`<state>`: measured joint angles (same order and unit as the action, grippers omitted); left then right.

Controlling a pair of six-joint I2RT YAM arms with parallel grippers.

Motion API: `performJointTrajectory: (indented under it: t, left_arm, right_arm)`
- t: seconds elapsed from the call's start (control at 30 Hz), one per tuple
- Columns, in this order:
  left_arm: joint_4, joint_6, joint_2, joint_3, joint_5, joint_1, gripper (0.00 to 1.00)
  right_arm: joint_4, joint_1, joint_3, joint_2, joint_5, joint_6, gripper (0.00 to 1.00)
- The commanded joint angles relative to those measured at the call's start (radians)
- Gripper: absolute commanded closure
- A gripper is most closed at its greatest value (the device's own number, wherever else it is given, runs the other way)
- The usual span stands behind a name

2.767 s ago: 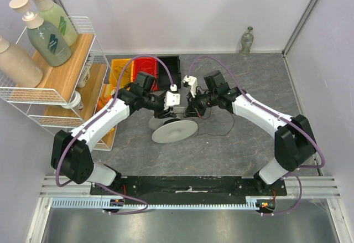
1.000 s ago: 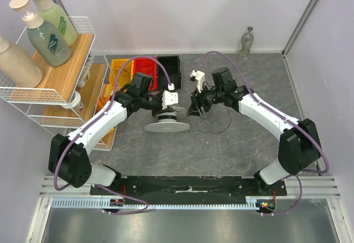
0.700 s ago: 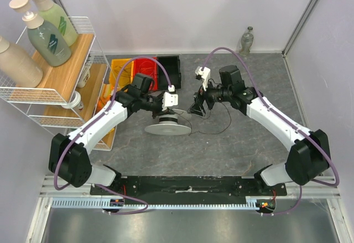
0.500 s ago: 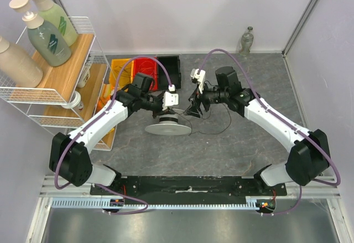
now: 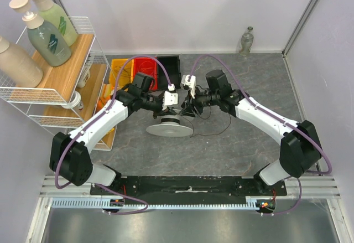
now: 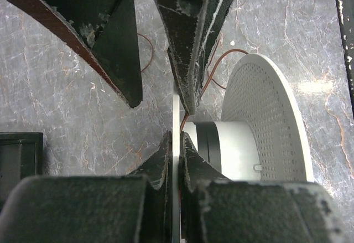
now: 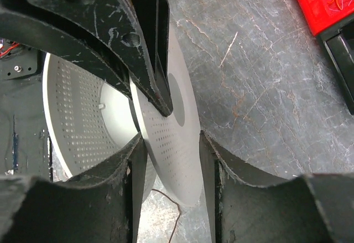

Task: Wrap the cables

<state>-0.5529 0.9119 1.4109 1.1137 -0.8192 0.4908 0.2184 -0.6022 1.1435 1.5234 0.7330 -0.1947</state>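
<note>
Left gripper (image 6: 176, 139): fingers closed on the thin rim of one flange of the white spool (image 6: 265, 121). Right gripper (image 7: 172, 139): fingers held apart, the same flange straddled between them, directly opposite the left gripper. Cable (image 6: 209, 77): seen in the left wrist view at 1 o'clock of the left gripper, led down to the spool hub. Slack is laid on the grey table (image 5: 249, 77) at 4 o'clock of the right gripper.

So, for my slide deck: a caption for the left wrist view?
Left gripper clamps the spool by its near flange; thin wire loops beyond.
</note>
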Motion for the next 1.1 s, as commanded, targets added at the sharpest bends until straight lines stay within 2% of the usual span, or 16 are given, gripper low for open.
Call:
performJointTrajectory:
  t: [0.0,0.1,0.17,0.23,0.4,0.43,0.53,0.57,0.6,0.67,0.77,0.8,0.93,1.07]
  left_arm:
    - [0.022,-0.045,-0.012,0.063,-0.081,-0.009,0.98]
    - [0.024,-0.048,-0.009,0.067,-0.086,-0.011,0.98]
    - [0.024,-0.051,-0.007,0.067,-0.086,-0.015,0.98]
    - [0.022,-0.054,-0.009,0.069,-0.090,-0.018,0.98]
    - [0.025,-0.064,-0.015,0.067,-0.107,-0.023,0.98]
    - [0.031,-0.079,-0.016,0.070,-0.119,-0.029,0.98]
    - [0.053,-0.122,-0.010,0.083,-0.135,-0.046,0.98]
    - [0.065,-0.140,-0.009,0.084,-0.139,-0.047,0.98]
    - [0.071,-0.151,-0.009,0.086,-0.147,-0.054,0.98]
    - [0.071,-0.151,-0.009,0.089,-0.155,-0.055,0.98]
    - [0.056,-0.139,-0.006,0.087,-0.153,-0.055,0.77]
    - [0.051,-0.137,-0.003,0.087,-0.150,-0.055,0.73]
    - [0.047,-0.128,0.005,0.084,-0.147,-0.054,0.66]
    - [0.031,-0.104,0.019,0.084,-0.146,-0.049,0.65]
  right_arm:
    - [-0.051,-0.011,-0.014,0.001,-0.009,-0.049,0.50]
    - [-0.044,-0.013,-0.025,-0.003,-0.014,-0.069,0.47]
    - [-0.037,-0.013,-0.030,-0.005,-0.018,-0.075,0.39]
    - [-0.034,-0.015,-0.030,-0.003,-0.021,-0.080,0.42]
    - [-0.043,-0.013,-0.030,-0.003,-0.029,-0.086,0.59]
    - [-0.047,-0.013,-0.031,-0.003,-0.029,-0.086,0.67]
    - [-0.057,-0.015,-0.034,0.000,-0.024,-0.078,0.81]
    - [-0.056,-0.015,-0.033,0.003,-0.024,-0.072,0.88]
    - [-0.057,-0.015,-0.031,0.006,-0.026,-0.068,1.00]
    - [-0.059,-0.015,-0.025,0.006,-0.030,-0.064,1.00]
    - [-0.070,-0.014,-0.018,0.001,-0.035,-0.058,1.00]
    - [-0.073,-0.015,-0.014,0.000,-0.035,-0.054,1.00]
    - [-0.094,-0.014,-0.010,-0.009,-0.029,-0.040,1.00]
    - [-0.099,-0.013,-0.010,-0.019,-0.024,-0.043,1.00]
